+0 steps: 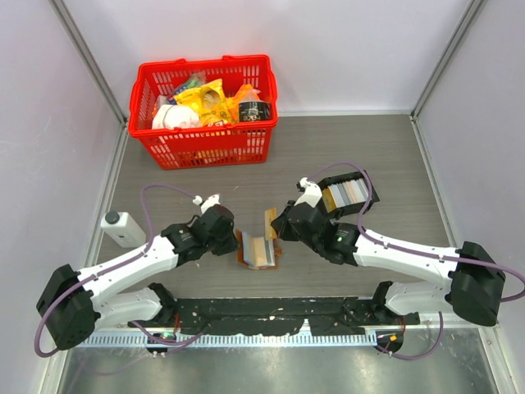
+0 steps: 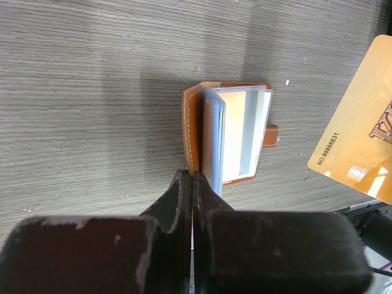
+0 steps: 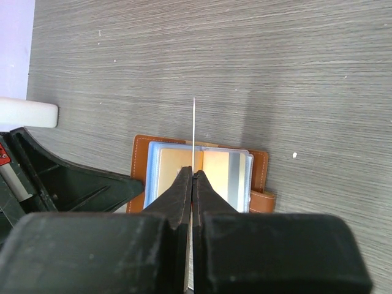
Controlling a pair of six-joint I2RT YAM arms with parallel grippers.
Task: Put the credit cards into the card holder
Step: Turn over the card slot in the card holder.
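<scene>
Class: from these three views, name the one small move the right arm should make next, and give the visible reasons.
Probably lower the gold card edge-first toward a sleeve. The right end effector is shut on it, holding it above the open card holder, not yet in a pocket. The left end effector pinches the holder's brown cover, keeping it open.

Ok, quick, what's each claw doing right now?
Left claw: closed, pinching the brown cover of the card holder.
Right claw: closed on a gold card, edge-on above the holder.
</scene>
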